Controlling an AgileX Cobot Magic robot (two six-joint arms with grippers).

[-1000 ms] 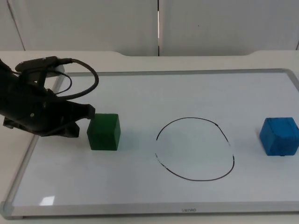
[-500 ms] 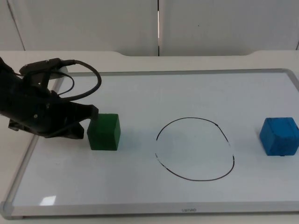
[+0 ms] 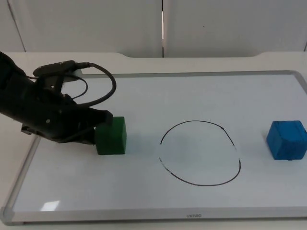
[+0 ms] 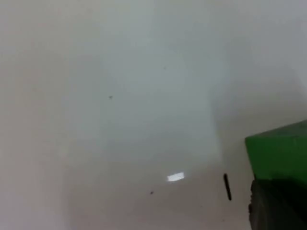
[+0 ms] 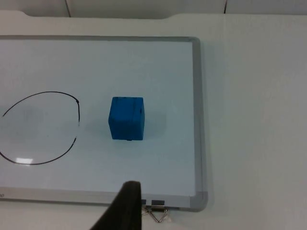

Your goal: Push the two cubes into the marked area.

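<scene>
The left pincer (image 3: 98, 129), low over the left part of the whiteboard (image 3: 192, 91) that lies on the white counter (image 3: 144, 60), has travelled rightward over the last second and now presses against the left face of the green cube (image 3: 111, 135); whether its fingers are spread or pressed together I cannot tell, since the arm's black body hides them from above. The green cube has slid a little to the right with it, from its spot a second ago, so the push toward the marked area looks to have begun, though the cube is still well left of the line and most of the distance remains. In the left wrist view the green cube (image 4: 280, 151) stands right against a dark fingertip, with bare white board beyond it. This cube is a plain, matt, dark green block with squarish faces, sitting flat and slightly turned. To its right is the marked area (image 3: 200, 152), a hand-drawn black ring, roughly oval, with a broken stretch at its near-left side; nothing lies inside it. Farther right, near the board's right edge, the blue cube (image 3: 287, 139) has not moved; it is a bright blue block, flat on the board, well apart from the ring. The right pincer (image 5: 125, 208) waits off the board's near right corner, and I cannot tell how its fingers stand.
</scene>
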